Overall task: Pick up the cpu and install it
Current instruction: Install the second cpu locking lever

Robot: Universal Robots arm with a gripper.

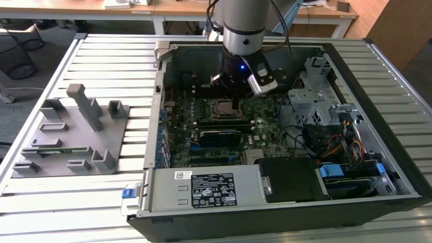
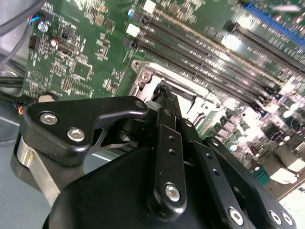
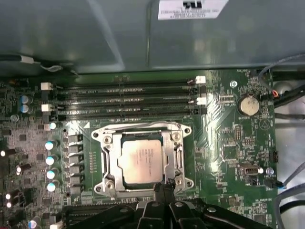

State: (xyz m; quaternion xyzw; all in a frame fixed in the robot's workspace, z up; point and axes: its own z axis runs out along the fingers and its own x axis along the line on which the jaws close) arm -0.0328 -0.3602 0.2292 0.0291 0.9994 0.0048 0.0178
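The cpu (image 3: 141,162), a flat square chip with a shiny silver top, lies flat inside the metal-framed socket (image 3: 106,160) on the green motherboard (image 3: 224,143). In the exterior view the cpu (image 1: 225,108) sits mid-board inside the open computer case (image 1: 162,131). My gripper (image 3: 163,184) hovers just off one edge of the socket, its black fingers (image 2: 167,143) brought together with nothing between them. In the second wrist view the gripper (image 2: 163,90) points its tips down at the socket frame (image 2: 143,78).
Several empty memory slots (image 3: 124,98) run beside the socket, and a coin battery (image 3: 248,105) lies near them. The case holds a power supply (image 1: 202,190), a drive cage (image 1: 310,96) and cable bundles (image 1: 337,147). A grey fixture tray (image 1: 68,136) stands at the exterior view's left.
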